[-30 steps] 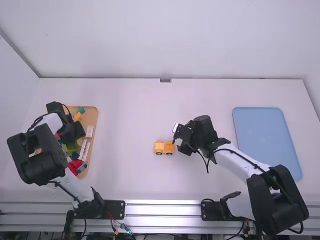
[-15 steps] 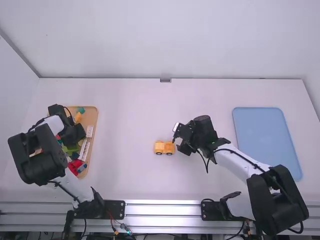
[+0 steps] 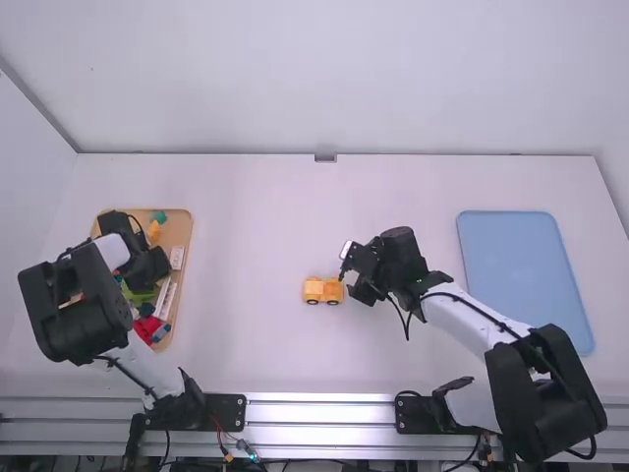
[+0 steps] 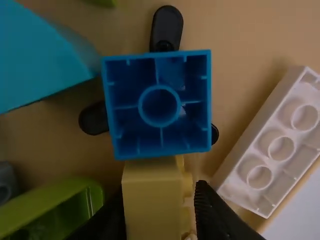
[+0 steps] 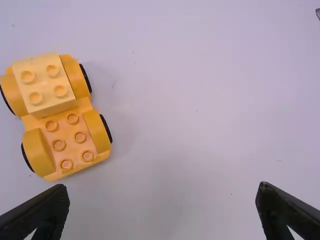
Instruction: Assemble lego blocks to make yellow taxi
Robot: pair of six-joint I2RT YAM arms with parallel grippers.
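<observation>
My left gripper (image 3: 147,267) is low over the wooden tray (image 3: 180,228). In the left wrist view, my left gripper (image 4: 159,212) is closing on a yellow block (image 4: 152,200), whose studs face one finger. A hollow-bottomed blue block (image 4: 161,104) sits against the yellow block's end. The car (image 3: 322,290) stands at mid-table beside my right gripper (image 3: 348,275). Seen from the right wrist, the car (image 5: 60,120) has four black-rimmed wheels and a paler yellow block (image 5: 44,84) on one end. My right gripper (image 5: 162,200) is open, with nothing between its fingers.
A white block (image 4: 275,142), a green block (image 4: 55,210) and a teal block (image 4: 40,60) lie around the left gripper. The tray also holds a red block (image 3: 145,328). A blue tray (image 3: 526,280) rests on the table's right side.
My left gripper has moved slightly down over the wooden tray. The right arm and the car have kept still.
</observation>
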